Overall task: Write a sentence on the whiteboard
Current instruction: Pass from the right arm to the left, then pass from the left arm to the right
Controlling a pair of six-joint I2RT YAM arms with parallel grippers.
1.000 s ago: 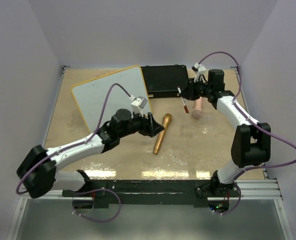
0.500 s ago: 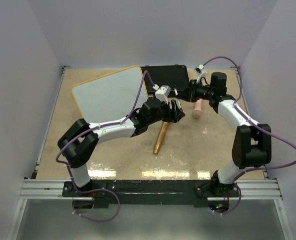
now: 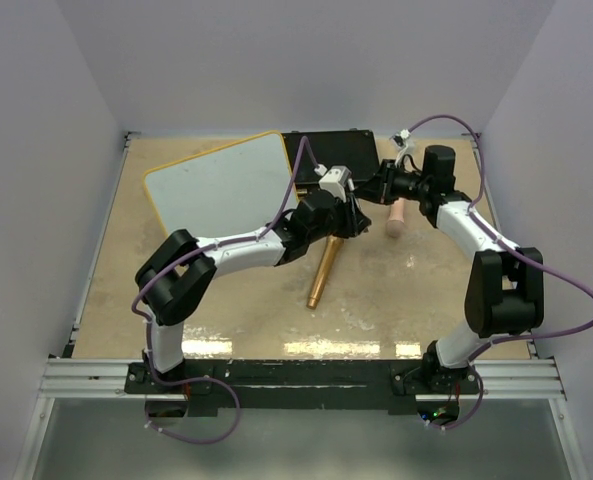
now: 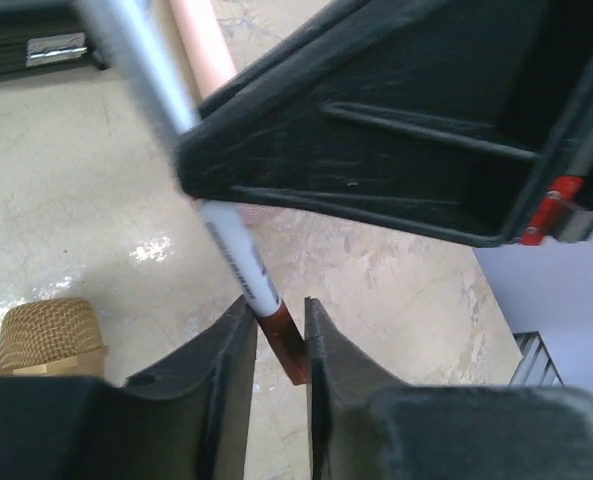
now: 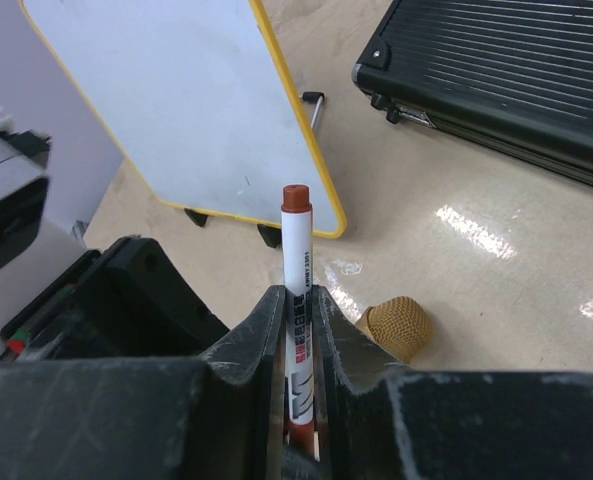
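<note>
Two claws meet above a gold microphone (image 3: pixel 324 265) lying mid-table. The right claw (image 5: pixel 296 300) pinches a white marker (image 5: pixel 296 250). The left claw (image 4: pixel 276 325) has its jaws narrow on either side of the marker's dark red end, and I cannot tell whether they grip it. Farther back, the whiteboard (image 3: pixel 221 190) sits at the far left, just beside a black case (image 3: pixel 331 160).

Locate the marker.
In the top view the marker is clamped in the right hand, right of centre at the black case's near right corner, its red cap reaching into the left hand.
</note>
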